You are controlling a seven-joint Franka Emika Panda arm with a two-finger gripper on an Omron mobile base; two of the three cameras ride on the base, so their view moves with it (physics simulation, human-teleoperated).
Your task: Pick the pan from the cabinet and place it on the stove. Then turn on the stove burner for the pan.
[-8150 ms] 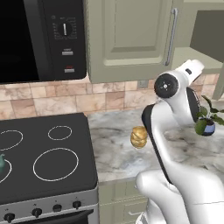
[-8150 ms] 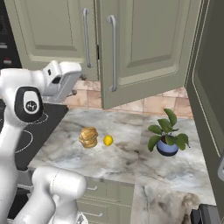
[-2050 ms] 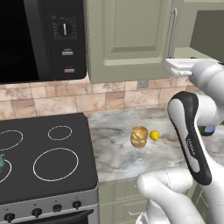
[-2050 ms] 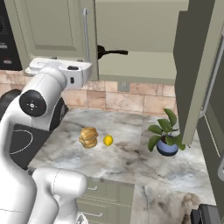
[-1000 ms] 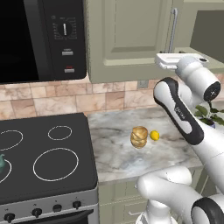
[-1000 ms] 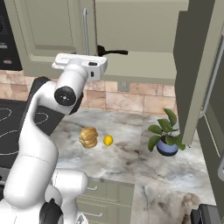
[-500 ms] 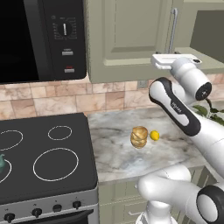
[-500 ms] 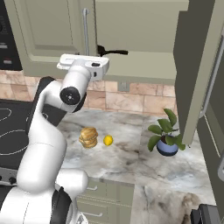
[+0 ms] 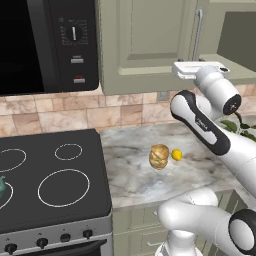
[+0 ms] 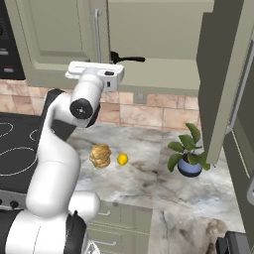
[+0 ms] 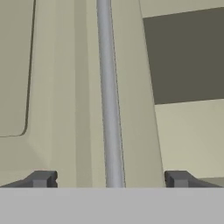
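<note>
Ahead of spread fingers (image 11: 43, 178), cabinet (image 11: 57, 87) door's bar handle (image 11: 108, 96), pan (image 10: 128, 58) handle on shelf beyond, plant (image 10: 187, 151), lemon (image 10: 122, 159) below

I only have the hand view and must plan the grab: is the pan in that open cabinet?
Observer: Yes; the right base view shows the pan's black handle poking over the cabinet shelf.
Operator: Which door is open?
Observer: The right door is swung wide; the left door, its bar handle before your pincer, is closed.
Operator: Stove free?
Observer: The large burner ring is bare; a teal kettle sits at the stove's left edge.
</note>
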